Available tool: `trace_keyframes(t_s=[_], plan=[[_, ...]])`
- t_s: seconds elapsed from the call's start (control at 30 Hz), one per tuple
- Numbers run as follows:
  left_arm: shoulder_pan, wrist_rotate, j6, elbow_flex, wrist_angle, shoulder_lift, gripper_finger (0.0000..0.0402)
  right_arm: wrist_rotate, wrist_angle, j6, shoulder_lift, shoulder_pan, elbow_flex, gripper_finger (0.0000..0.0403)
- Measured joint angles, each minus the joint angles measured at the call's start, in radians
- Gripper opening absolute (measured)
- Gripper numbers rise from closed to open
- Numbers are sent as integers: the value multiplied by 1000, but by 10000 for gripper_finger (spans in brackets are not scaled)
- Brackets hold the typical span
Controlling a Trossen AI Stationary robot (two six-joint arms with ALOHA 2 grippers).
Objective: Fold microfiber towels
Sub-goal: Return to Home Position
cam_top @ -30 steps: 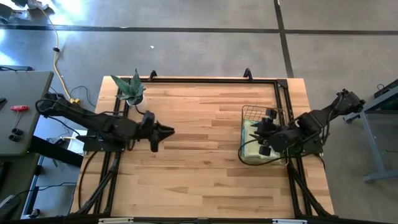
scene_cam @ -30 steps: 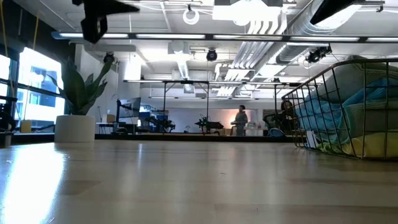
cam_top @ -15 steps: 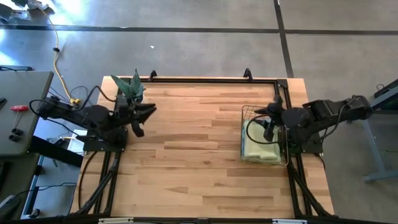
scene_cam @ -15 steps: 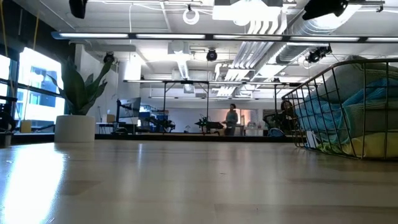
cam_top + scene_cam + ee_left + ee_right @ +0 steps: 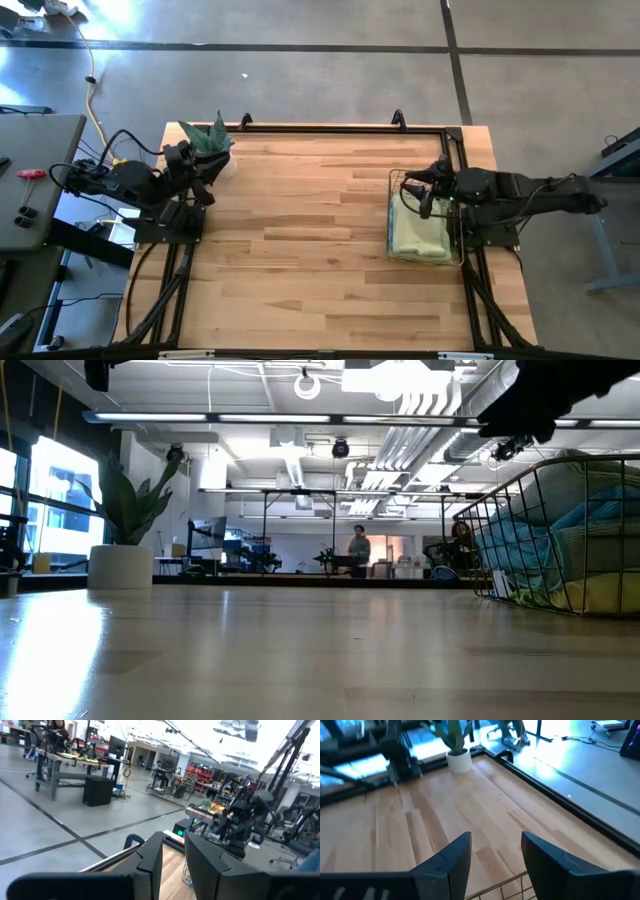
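Left claw (image 5: 203, 180) and right claw (image 5: 424, 196) drawn back, one basket (image 5: 392, 180), stacked towels (image 5: 420, 240)

In the low view the wire basket (image 5: 590, 458) runs off the right edge, and the microfiber towels (image 5: 600, 525) show as a stacked pile behind its wires. From above, the left claw (image 5: 203, 180) covers part of the potted plant (image 5: 205, 135). The far person (image 5: 358, 550) is too small to make out.

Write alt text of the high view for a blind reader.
Folded microfiber towels, pale green on top, lie in a wire basket on the wooden table. The right gripper hangs over the basket; the left gripper is beside the potted plant.
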Motion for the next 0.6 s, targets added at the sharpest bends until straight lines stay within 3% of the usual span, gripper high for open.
trace_keyframes(t_s=[0.3,0.6], plan=[[0,-1,-1,0,-4,-23,74,-10,132,88,-147,-69,-187,167],[0,-23,-2,0,-28,-22,74,42,166,38,-194,-92,-219,167]])
